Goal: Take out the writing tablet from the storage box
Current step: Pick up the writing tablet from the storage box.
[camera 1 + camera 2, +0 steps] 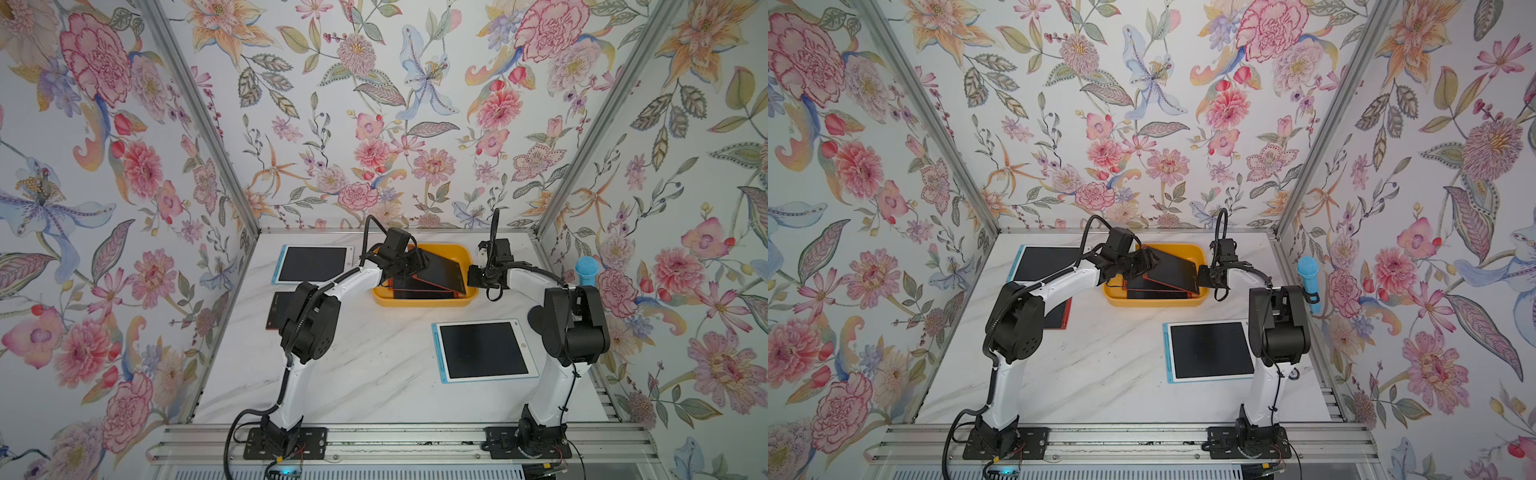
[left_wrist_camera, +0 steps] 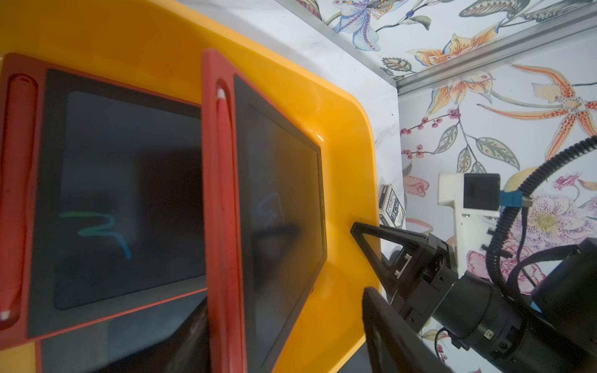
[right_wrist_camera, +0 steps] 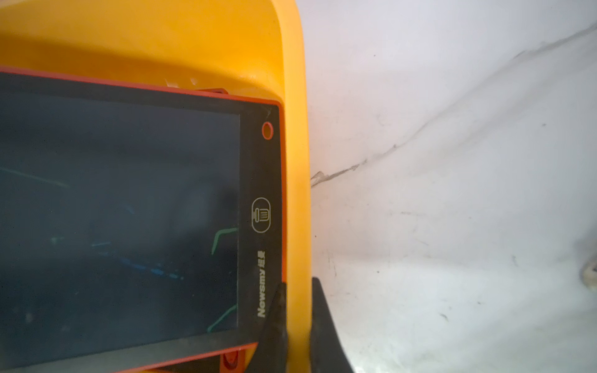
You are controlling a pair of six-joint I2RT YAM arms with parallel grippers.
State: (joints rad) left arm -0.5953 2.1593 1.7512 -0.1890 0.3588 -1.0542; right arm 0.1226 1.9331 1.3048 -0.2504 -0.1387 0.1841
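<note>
The yellow storage box [image 1: 424,302] [image 1: 1154,302] stands at the back middle of the table. Red-framed writing tablets are stacked in it. The top tablet [image 1: 432,272] [image 1: 1171,272] [image 2: 281,210] [image 3: 129,210] is tilted, its right end down inside the box, above another tablet [image 2: 122,193]. My left gripper [image 1: 399,266] [image 2: 284,303] is open, its fingers straddling the tilted tablet's red stylus edge, with a gap still showing beside one finger. My right gripper [image 1: 471,276] [image 3: 300,284] is shut on the box's right rim [image 3: 294,161].
Two blue-and-white framed tablets [image 1: 313,264] [image 1: 482,351] lie on the marble table [image 1: 374,365], and a red one [image 1: 276,309] lies partly under the left arm. A blue microphone [image 1: 585,270] hangs by the right wall. A small card box [image 2: 392,206] stands to the right of the storage box.
</note>
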